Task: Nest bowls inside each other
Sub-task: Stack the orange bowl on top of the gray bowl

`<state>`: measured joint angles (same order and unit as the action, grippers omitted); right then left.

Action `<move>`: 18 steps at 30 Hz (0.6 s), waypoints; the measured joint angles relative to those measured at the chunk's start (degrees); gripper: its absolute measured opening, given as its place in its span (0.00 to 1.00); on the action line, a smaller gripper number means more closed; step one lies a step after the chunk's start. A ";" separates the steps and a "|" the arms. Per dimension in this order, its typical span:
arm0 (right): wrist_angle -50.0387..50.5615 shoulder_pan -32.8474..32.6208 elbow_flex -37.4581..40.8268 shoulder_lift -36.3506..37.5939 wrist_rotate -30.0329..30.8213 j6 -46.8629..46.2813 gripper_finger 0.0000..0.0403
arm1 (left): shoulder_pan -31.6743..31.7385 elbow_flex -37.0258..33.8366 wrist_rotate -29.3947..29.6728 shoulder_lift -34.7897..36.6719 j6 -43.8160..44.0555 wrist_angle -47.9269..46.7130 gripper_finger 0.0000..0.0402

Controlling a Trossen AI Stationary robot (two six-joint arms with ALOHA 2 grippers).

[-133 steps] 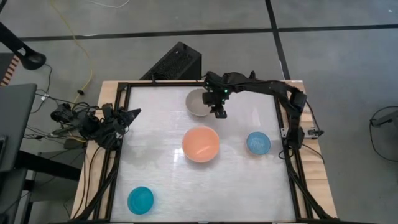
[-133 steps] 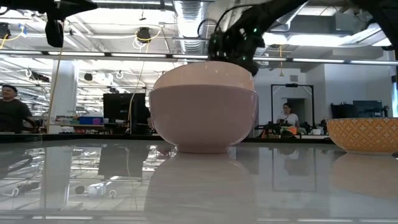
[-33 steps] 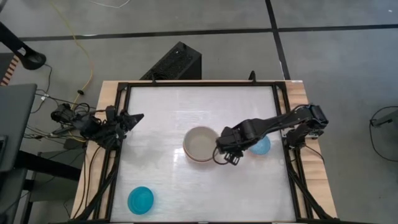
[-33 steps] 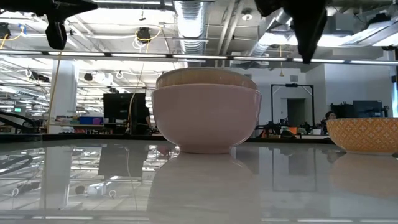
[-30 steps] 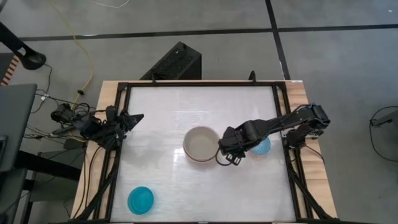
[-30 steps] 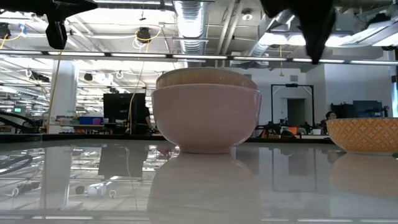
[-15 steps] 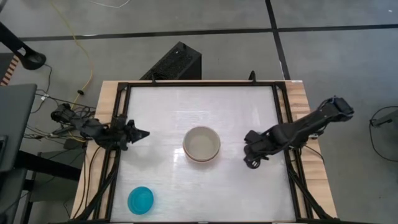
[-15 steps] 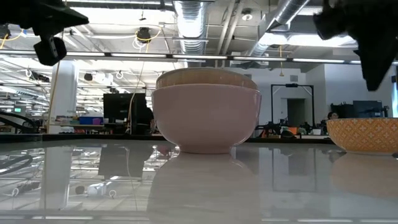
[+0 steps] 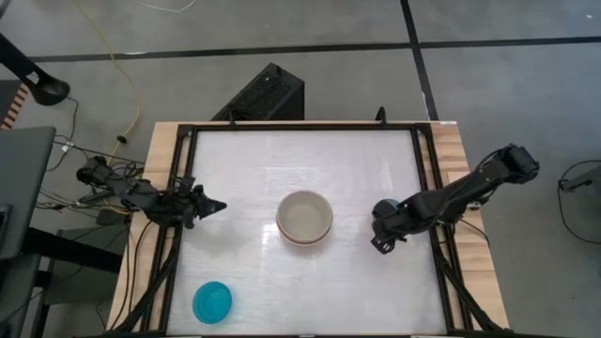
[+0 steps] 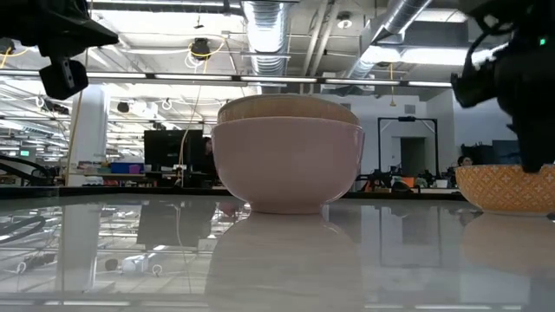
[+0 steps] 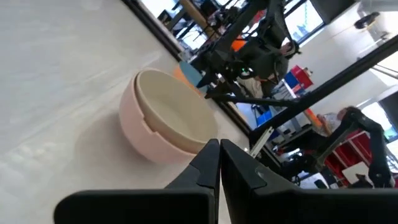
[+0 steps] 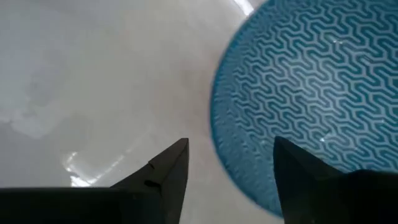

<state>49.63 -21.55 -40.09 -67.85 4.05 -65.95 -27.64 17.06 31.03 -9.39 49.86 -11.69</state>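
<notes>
A grey bowl sits nested in a salmon-pink bowl (image 9: 303, 218) at the table's middle, also in the low view (image 10: 286, 165). A blue patterned bowl (image 12: 311, 87), orange outside (image 10: 507, 186), stands near the right edge; the arm hides it from above. My right gripper (image 9: 381, 238) hangs open over its left rim (image 12: 216, 124) and points down. One finger is over the table and one over the bowl's inside, touching nothing that I can see. A teal bowl (image 9: 212, 302) rests at the near left. My left gripper (image 9: 214, 205) waits shut at the left edge.
A black frame (image 9: 424, 178) runs along the table's edges, close behind the right arm. Bare white tabletop (image 9: 254, 169) lies between the nested pair and the left gripper. The room behind holds desks, screens and a person in the distance.
My right gripper has gone from the grey bowl at the far side toward the table's right edge and come down over the blue bowl, turning to point more steeply down. My left gripper has dipped and swung a little toward the near edge. The grey bowl has moved from the far side into the salmon-pink bowl; the other bowls have stayed put.
</notes>
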 joint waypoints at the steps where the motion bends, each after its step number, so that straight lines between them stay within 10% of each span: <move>1: -1.02 0.26 0.94 -0.20 -0.03 0.23 0.47 | -0.02 0.00 -0.03 0.00 0.35 -0.42 0.00; 9: -18.93 4.34 7.21 -0.11 -5.44 7.92 0.05 | 0.00 0.00 1.32 0.00 1.65 -0.87 0.00; 18: -38.70 10.58 6.23 2.54 -5.75 16.94 0.00 | -0.03 0.00 -6.40 -1.01 5.29 -0.87 0.00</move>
<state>10.93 -10.97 -33.87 -65.31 -1.69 -49.02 -27.67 17.06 24.63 -10.39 55.16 -12.56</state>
